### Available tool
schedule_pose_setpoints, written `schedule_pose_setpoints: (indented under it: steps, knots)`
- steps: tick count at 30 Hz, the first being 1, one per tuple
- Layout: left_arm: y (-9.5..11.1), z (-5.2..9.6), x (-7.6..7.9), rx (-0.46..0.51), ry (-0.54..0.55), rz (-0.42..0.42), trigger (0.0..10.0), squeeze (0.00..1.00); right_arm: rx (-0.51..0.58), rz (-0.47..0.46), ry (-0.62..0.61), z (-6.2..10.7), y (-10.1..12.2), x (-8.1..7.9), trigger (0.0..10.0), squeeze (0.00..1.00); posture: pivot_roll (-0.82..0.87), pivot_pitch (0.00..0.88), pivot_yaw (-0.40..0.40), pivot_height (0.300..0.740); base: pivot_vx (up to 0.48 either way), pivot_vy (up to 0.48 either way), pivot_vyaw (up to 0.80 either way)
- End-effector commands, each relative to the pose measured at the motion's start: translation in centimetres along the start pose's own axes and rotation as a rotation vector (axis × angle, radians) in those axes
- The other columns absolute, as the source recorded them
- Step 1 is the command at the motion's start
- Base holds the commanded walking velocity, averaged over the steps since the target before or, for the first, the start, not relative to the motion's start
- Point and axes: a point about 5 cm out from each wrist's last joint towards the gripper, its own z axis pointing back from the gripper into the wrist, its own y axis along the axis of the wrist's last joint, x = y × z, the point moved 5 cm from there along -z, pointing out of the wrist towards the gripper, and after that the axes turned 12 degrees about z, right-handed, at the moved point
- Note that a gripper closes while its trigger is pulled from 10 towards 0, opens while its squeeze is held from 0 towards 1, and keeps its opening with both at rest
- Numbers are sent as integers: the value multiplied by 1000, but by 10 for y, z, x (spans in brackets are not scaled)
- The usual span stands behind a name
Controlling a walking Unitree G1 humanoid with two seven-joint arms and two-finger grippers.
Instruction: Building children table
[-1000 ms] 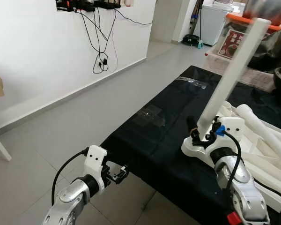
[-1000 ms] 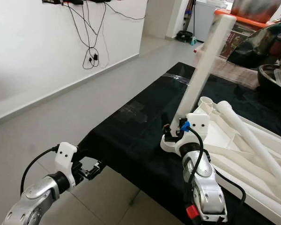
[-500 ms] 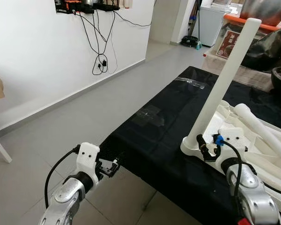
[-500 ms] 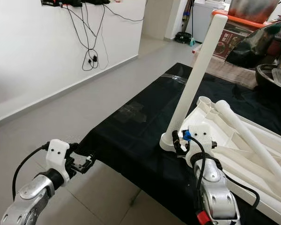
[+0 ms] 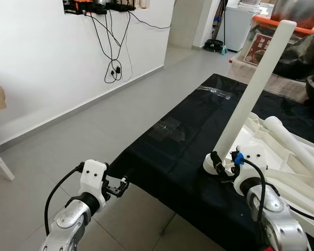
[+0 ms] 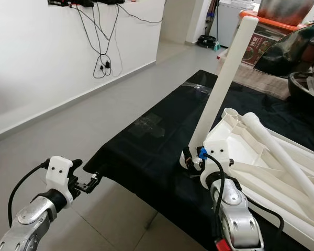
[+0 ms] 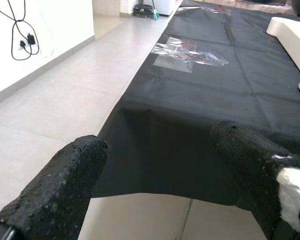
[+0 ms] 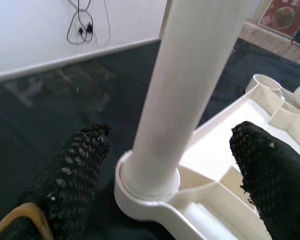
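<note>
A white table leg [image 5: 254,89] stands tilted in the near corner socket of the upturned white tabletop [image 6: 261,157], which lies on a black sheet [image 5: 183,141]. The right gripper [image 8: 165,165] sits released, fingers spread either side of the leg's base. The left gripper [image 5: 116,186] hovers released, near the sheet's corner.

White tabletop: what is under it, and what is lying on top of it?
The upturned white tabletop lies on a black sheet. One white leg stands in its corner socket; two loose legs lie across it. What the sheet covers cannot be seen.
</note>
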Motion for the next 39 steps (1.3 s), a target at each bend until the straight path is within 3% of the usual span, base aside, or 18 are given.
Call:
schedule_pose_setpoints:
  steps: [1,7,14,32,39]
  knots:
    - [-1,0,0,1,6,-9,10000,0,-28,6,5,-2,-5,-3,10000,0,-26,0,-116,740,0,0,0]
    - [5,3,-8,21,31,-16,10000,0,-25,-14,4,-7,-1,-9,10000,0,-18,0,-114,740,0,0,0]
    - [7,0,-5,35,24,-16,10000,0,-6,-37,12,-16,8,-19,10000,0,-9,0,-115,740,0,0,0]
    - [5,-2,-5,30,29,-13,10000,0,-11,-35,-5,-32,12,-22,10000,0,6,0,-122,740,0,0,0]
    - [3,-4,0,20,-1,-67,10000,0,-9,-37,-2,-33,11,-24,10000,0,5,0,-118,740,0,0,0]
